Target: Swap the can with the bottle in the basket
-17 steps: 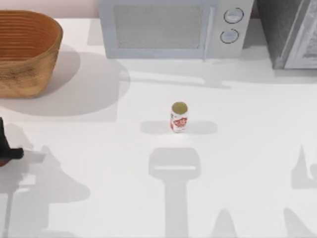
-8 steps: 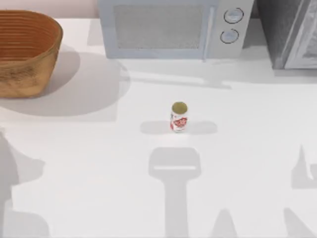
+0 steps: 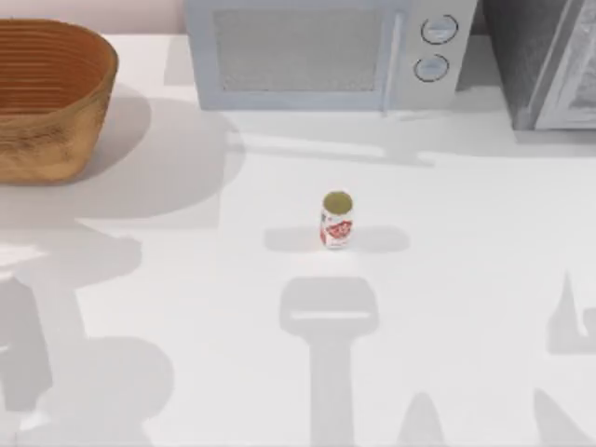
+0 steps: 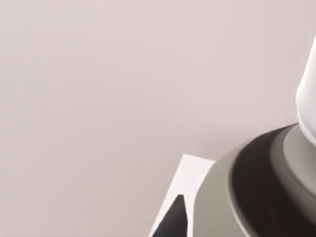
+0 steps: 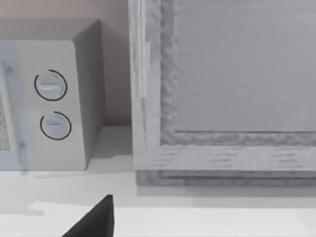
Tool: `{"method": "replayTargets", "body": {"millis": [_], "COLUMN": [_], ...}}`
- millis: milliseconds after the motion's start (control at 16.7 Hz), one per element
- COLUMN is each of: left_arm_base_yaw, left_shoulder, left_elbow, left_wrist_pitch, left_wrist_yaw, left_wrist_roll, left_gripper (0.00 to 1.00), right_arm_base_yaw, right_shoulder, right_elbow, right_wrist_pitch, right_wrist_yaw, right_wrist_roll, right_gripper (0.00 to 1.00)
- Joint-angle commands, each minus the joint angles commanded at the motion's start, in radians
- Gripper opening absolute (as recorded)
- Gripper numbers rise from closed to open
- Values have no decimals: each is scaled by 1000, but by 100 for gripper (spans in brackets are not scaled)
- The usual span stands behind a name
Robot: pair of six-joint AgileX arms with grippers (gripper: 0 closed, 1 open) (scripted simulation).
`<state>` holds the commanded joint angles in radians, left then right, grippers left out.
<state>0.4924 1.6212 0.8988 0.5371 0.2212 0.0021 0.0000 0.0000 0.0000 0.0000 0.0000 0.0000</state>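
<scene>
On my overhead feed the can [image 3: 336,221] stands upright mid-bench, white with red print I cannot read and a dull gold top. The wicker basket [image 3: 51,112] sits at the far left corner, well apart from it. A microwave [image 3: 321,51] with two dials lines the back of the white bench [image 3: 466,233]. I cannot tell how either arm's jaws stand.

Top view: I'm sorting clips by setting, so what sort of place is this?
Probably a kitchen counter, in a rendered scene: a microwave with two dials stands at the back of a white table, with a wicker basket at the left and a small can in the middle.
</scene>
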Motion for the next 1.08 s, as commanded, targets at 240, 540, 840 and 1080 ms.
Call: {"method": "replayTargets", "body": {"millis": [240, 540, 840, 1080], "left_arm_base_yaw": [-153, -331, -348, -350], "left_shoulder": [-71, -113, -116, -70], "left_elbow": [179, 286, 294, 301], "left_wrist_pitch": [-284, -423, -429, -388], "left_wrist_yaw": [-24, -44, -45, -49], "left_wrist_roll": [19, 48, 52, 52], "left_gripper": [0, 0, 0, 0], "right_arm_base_yaw": [0, 0, 0, 0], "right_shoulder": [0, 0, 0, 0], "right_elbow": [0, 0, 0, 0], "right_wrist_pitch": [0, 0, 0, 0], "right_wrist_yaw": [0, 0, 0, 0], "right_wrist_roll": [0, 0, 0, 0], "right_gripper": [100, 100, 100, 100]}}
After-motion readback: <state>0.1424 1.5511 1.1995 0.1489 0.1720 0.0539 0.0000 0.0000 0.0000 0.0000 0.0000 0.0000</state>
